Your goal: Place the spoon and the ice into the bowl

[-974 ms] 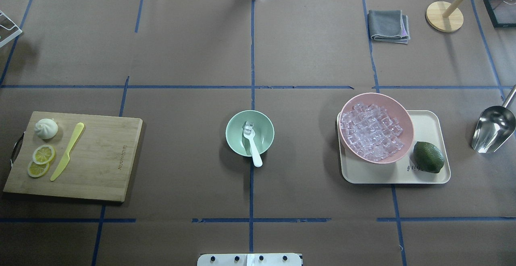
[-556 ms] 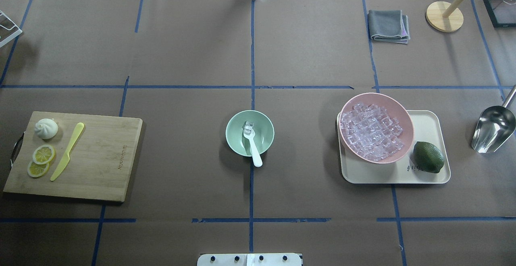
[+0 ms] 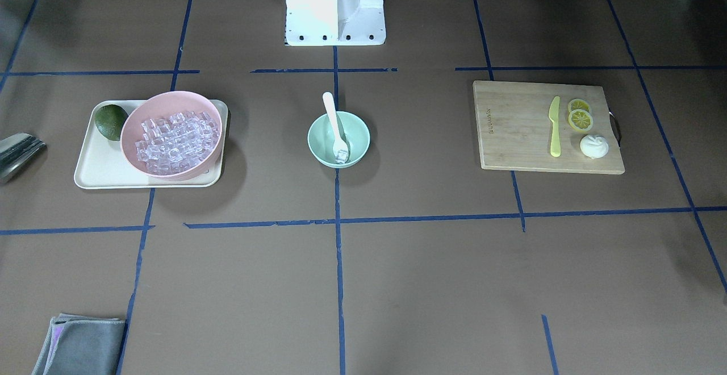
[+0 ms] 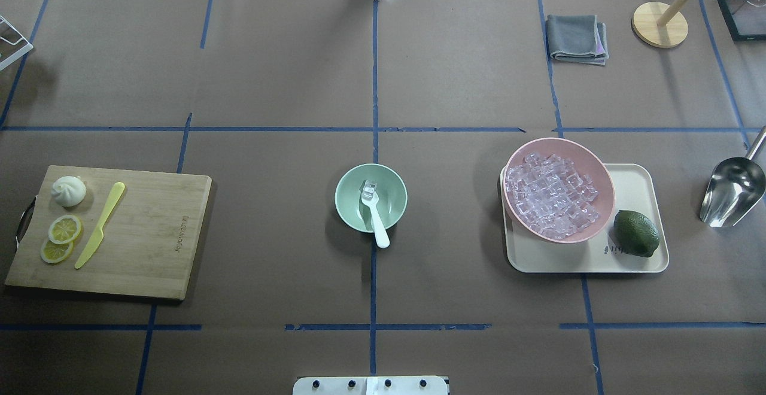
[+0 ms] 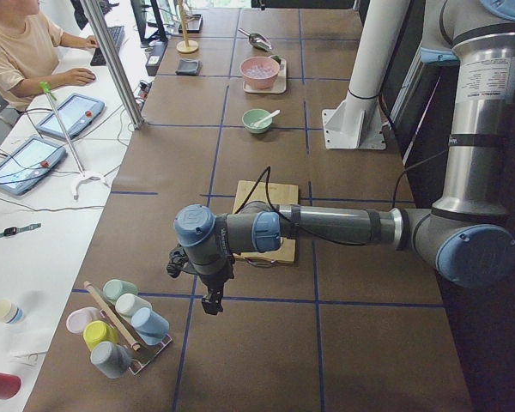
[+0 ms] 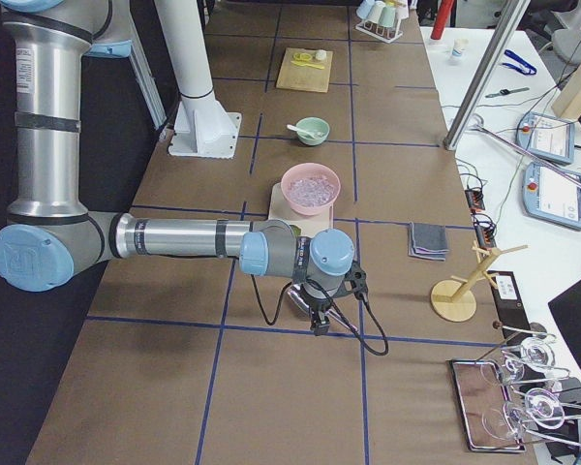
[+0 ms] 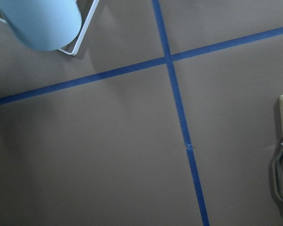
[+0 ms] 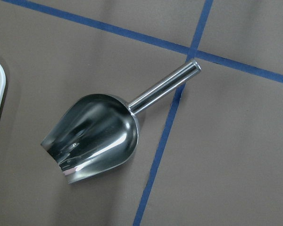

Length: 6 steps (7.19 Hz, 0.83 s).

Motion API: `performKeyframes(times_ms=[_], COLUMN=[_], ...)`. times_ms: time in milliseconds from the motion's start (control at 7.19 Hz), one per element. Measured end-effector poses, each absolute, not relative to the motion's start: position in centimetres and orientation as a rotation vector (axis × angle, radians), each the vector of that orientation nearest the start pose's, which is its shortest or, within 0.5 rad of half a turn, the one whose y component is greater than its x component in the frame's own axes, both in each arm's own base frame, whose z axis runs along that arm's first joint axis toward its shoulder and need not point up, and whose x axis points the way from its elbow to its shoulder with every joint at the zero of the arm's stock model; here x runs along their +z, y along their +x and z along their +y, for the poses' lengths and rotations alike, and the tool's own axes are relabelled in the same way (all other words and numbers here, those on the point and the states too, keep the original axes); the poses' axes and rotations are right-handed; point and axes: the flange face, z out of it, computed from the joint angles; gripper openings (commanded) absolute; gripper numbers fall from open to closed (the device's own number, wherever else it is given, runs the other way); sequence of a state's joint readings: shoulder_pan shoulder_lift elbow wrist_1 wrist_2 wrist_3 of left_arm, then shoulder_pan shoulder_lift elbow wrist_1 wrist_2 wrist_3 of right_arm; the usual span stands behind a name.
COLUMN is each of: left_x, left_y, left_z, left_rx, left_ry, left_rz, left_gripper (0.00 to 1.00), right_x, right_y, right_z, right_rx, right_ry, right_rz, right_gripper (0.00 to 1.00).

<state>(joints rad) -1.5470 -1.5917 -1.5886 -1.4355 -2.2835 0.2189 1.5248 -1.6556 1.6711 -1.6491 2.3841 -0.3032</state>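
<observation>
The mint-green bowl [image 4: 392,200] stands at the table's middle. The white spoon [image 4: 379,227] lies in it, scoop down inside and handle leaning over the near rim. A clear ice cube [image 4: 369,189] sits at the scoop inside the bowl. Bowl [image 3: 321,136] and spoon [image 3: 330,111] also show in the front view. The left gripper [image 5: 211,302] hangs over the table's far left end, beyond the cutting board. The right gripper [image 6: 320,326] hangs over the metal scoop at the far right. Both show only in side views, so I cannot tell whether they are open or shut.
A pink bowl [image 4: 601,173] full of ice cubes and an avocado [image 4: 636,233] sit on a beige tray [image 4: 640,176] at right. A metal scoop [image 4: 733,190] lies beyond it. A cutting board [image 4: 155,233] at left carries a yellow-green knife [image 4: 99,226], lemon slices and a white bun [image 4: 68,191].
</observation>
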Motion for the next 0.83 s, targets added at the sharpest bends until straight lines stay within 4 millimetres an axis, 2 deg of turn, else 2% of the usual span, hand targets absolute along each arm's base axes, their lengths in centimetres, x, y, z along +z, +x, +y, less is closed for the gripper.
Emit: performKeyframes(times_ms=[278, 834], left_x=[65.83, 65.41], left_y=[-5.54, -5.36], left_z=[-49.36, -49.50], left_rx=[0.119, 0.118], left_ry=[-0.054, -0.047], left_rz=[0.716, 0.714], left_gripper=[1.00, 1.00], right_x=[65.33, 65.30], right_y=[4.00, 3.96], right_z=[-45.39, -45.44], right_rx=[-0.301, -0.299], right_ry=[0.046, 0.045], right_rz=[-0.818, -0.817], right_gripper=[1.00, 1.00])
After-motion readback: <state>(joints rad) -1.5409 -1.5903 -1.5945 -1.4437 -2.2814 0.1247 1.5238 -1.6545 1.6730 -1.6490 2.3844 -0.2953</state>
